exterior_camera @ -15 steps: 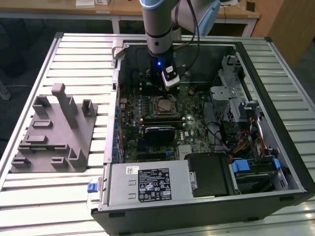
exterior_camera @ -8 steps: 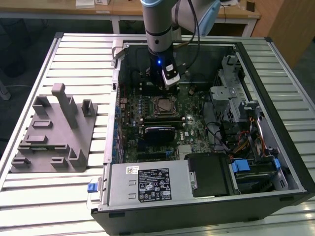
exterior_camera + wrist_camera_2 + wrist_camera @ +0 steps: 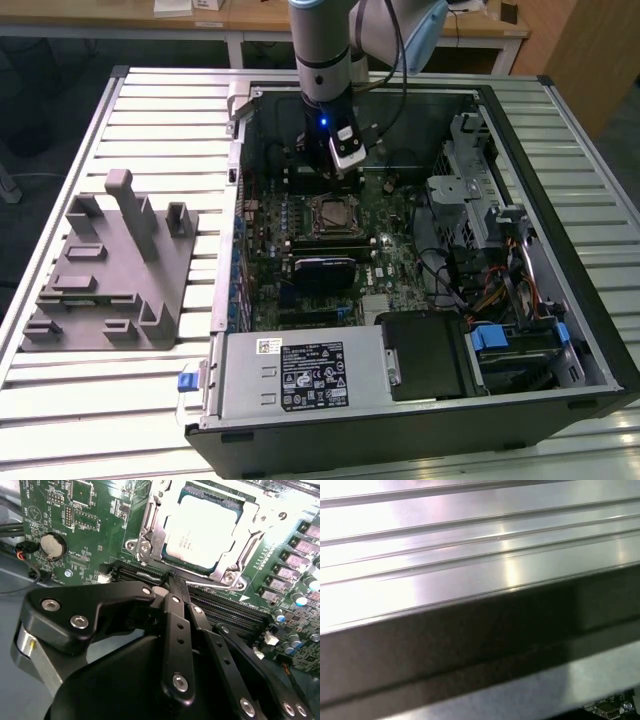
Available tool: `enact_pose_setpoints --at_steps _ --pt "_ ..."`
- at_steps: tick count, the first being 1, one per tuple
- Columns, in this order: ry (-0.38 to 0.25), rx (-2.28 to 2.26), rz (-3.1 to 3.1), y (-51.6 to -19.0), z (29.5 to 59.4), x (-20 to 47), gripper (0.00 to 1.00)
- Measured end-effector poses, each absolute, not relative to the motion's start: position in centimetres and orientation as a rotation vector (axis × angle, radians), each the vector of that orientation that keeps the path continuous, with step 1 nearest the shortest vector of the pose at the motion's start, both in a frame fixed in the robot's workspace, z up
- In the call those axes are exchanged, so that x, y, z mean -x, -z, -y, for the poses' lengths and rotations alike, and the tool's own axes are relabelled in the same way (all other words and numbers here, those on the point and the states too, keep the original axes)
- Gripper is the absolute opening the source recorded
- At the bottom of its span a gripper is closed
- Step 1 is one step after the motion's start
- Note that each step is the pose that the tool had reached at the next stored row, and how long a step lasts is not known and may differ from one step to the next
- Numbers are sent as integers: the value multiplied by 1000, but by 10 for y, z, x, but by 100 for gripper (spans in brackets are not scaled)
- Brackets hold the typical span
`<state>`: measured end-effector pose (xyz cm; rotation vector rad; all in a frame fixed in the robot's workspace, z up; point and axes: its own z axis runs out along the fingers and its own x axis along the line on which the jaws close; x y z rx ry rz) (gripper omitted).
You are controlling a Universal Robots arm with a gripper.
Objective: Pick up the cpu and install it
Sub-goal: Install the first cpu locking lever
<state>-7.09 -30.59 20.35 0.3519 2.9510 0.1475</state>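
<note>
Cpu, the small flat square chip with a silvery-beige metal top [image 3: 207, 530], lies flat inside the silver metal socket frame [image 3: 150, 535] on the green motherboard [image 3: 90, 510], just ahead of the pincer's tips and apart from them. The black pincer [image 3: 170, 580] has its fingers drawn narrow, tips together, with nothing between them; it hovers over the long black memory slots [image 3: 135, 572] beside the socket. In the exterior view the pincer [image 3: 343, 168] hangs inside the open black computer case [image 3: 400, 425], with the cpu [image 3: 332, 213] close below it and the grey moulded fixture [image 3: 110, 270] well apart, out on the slatted table.

Judging from this, the placing looks done: the chip sits in its seat and is released. Whether it is fully seated, or the frame is clamped down over it, cannot be made out. The pincer's own linkage covers part of the memory slots. The first wrist view gives a blurred ribbed silver surface [image 3: 470, 555] and a dark band, with a sliver of green board at one corner.
</note>
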Motion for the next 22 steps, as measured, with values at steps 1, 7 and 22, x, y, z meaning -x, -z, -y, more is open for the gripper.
enact_pose_setpoints --at_steps 1,7,22 --pt "-148 -352 -2951 -203 305 71 11" --pt "-148 -352 -2951 -202 300 69 11" --pt "-147 -352 -2951 -201 304 62 11"
